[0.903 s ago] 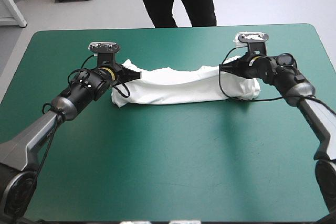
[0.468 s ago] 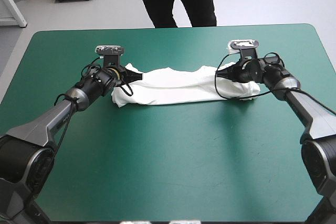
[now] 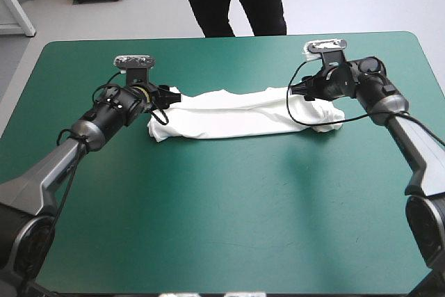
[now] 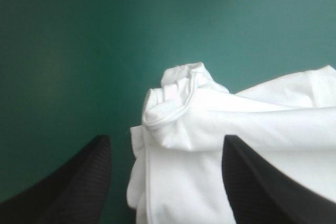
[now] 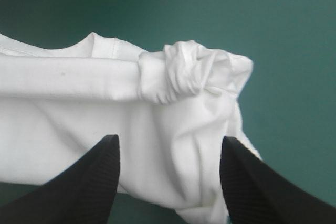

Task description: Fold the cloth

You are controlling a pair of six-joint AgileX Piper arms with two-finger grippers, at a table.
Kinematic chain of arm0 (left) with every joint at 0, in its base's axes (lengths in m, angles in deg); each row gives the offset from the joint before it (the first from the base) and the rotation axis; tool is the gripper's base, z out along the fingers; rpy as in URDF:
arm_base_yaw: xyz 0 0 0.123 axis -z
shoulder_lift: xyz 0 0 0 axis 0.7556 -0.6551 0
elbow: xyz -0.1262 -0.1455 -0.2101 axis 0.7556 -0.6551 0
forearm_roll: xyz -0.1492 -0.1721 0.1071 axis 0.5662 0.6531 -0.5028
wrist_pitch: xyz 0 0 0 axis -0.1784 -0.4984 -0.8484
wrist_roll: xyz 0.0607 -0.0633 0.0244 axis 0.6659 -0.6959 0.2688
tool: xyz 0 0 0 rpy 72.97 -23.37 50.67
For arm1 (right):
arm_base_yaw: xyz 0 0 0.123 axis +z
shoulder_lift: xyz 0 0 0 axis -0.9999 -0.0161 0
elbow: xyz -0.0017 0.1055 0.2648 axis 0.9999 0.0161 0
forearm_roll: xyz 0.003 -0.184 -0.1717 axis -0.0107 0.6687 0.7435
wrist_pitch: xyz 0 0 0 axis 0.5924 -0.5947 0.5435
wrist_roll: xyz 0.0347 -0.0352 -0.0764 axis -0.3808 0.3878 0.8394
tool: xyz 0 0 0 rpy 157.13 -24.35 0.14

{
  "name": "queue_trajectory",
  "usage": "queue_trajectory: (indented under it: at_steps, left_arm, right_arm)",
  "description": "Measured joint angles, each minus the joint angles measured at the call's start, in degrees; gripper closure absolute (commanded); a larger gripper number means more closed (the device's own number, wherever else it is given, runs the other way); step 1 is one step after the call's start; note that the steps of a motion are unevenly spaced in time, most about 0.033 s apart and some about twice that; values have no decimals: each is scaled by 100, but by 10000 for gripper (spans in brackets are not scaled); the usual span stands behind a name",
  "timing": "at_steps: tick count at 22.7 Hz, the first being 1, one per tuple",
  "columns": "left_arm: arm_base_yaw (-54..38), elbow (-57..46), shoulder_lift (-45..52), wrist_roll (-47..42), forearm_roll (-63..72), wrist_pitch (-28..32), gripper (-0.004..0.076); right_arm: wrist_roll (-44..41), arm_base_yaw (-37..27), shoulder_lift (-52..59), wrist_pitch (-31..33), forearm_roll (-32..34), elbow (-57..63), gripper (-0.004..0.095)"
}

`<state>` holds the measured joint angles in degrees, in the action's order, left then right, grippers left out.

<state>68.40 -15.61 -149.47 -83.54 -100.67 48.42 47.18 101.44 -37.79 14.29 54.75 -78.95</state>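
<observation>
The white short-sleeved T-shirt (image 3: 236, 113) lies as a long folded band across the far half of the teal-green table cover (image 3: 222, 206). The left gripper (image 4: 165, 137) sits at one bunched end and the right gripper (image 5: 170, 138) at the other. Both have their black fingers spread wide, not pinching the cloth.

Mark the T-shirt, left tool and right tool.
T-shirt (image 3: 236, 117): high view, middle of the cloth.
left tool (image 4: 165, 141): left wrist view, midway between fingertips.
right tool (image 5: 169, 141): right wrist view, midway between fingertips.
</observation>
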Motion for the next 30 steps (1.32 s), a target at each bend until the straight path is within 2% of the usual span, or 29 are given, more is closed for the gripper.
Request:
queue_trajectory:
  at_steps: [2, 4, 5, 7, 11, 14, 16, 21, 28, 30]
  left_arm:
    - [24, 0, 368, 40, 25, -321, 301]
    - [116, 0, 713, 273, 101, -605, 401]
    - [195, 0, 898, 467, 207, -712, 570]
    - [486, 0, 1360, 1091, 681, -855, 726]
    - [955, 51, 1564, 1981, 1220, -906, 728]
    - [971, 398, 979, 2852, 2098, -967, 728]
    - [976, 902, 387, 3303, 2529, -1106, 728]
    - [982, 2308, -1327, 3727, 3321, -1584, 733]
    - [987, 2885, -2586, 3905, 3858, -1807, 733]
    - [994, 2905, -2783, 3905, 3892, -1807, 733]
  right_arm:
    - [-133, 0, 258, 234, 318, -25, 364]
    - [-323, -6, 507, 473, 660, -37, 364]
    - [-409, -34, 643, 613, 812, -37, 364]
    - [-544, -239, 1017, 1003, 995, -41, 364]
    - [-700, -936, 1576, 1380, 1018, -43, 364]
    - [-605, -1659, 1740, 1551, 558, -47, 364]
    - [-401, -1923, 1720, 1596, 138, -47, 368]
    - [149, -2055, 1440, 1590, -445, -38, 368]
    - [1027, -2110, 693, 1549, -1556, -31, 368]
    - [1170, -2110, 532, 1549, -1686, -31, 367]
